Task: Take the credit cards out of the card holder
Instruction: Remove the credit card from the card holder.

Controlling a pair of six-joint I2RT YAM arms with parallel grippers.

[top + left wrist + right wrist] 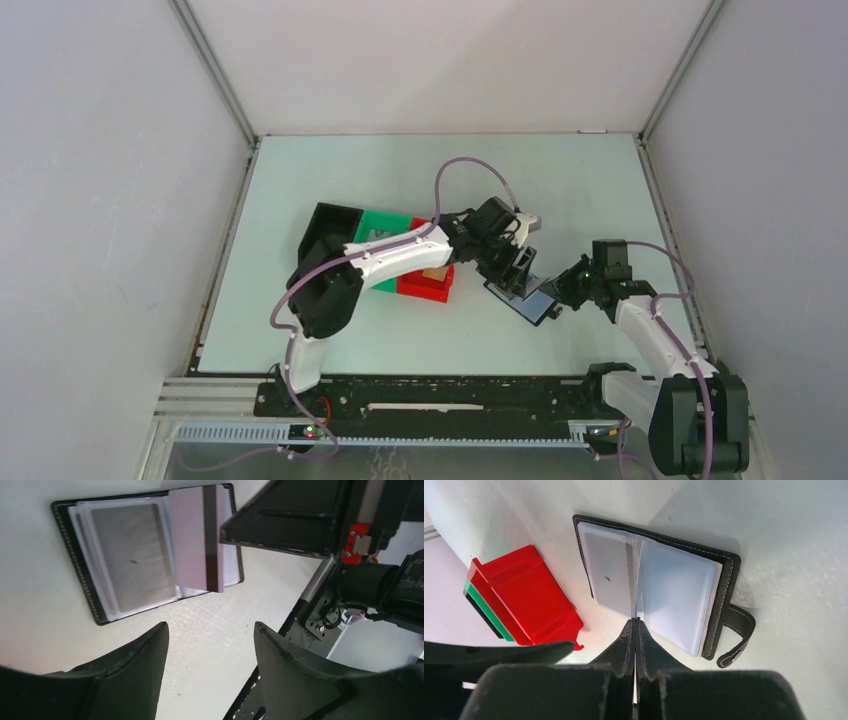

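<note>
1. Holding one of the credit cards (197, 540) edge-on in the right hand (634, 625), pressed together on it, directly above the fold of the card holder (674, 590), itself lying open on the tabletop (420, 180).
2. Hovering with the left hand (210, 630) spread and unloaded, just beside the card holder.
3. Slip risk: thin, glossy card in a narrow pinch; expect a drop back onto the card holder.
4. Drag risk: cannot tell whether fully clear of the sleeve; any snag likely to lift the unpinned card holder.
5. Collision risk: both hands crowded over the card holder.
</note>
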